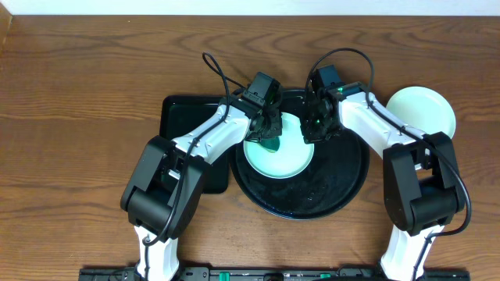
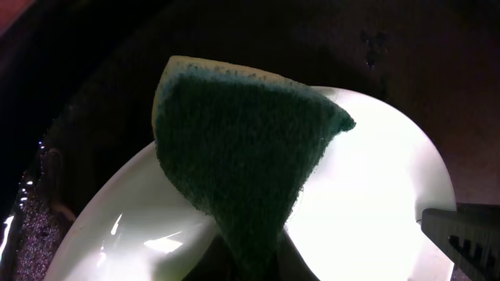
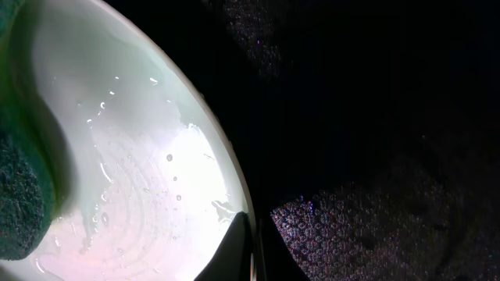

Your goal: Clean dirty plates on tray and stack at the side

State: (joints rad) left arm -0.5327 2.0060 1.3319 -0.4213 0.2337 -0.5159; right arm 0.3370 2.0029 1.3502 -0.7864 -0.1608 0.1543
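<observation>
The left arm [image 1: 205, 140] reaches up and rightward over the round black tray's [image 1: 344, 183] left rim, wrist bent downward. Its left gripper [image 1: 268, 131] is clamped on a green scouring sponge [image 2: 242, 156], which hangs down onto the mint plate [image 1: 285, 160] in the tray's upper left part. The right arm [image 1: 375, 125] comes in across the tray's upper right rim. The right gripper [image 1: 317, 129] is closed on that plate's right edge, with a dark finger [image 3: 234, 250] at the wet rim. A second pale plate [image 1: 422, 113] sits on the wooden table [image 1: 78, 94], off the tray's upper right side. A rectangular black tray [image 1: 183, 117] lies beside the round tray's left rim.
</observation>
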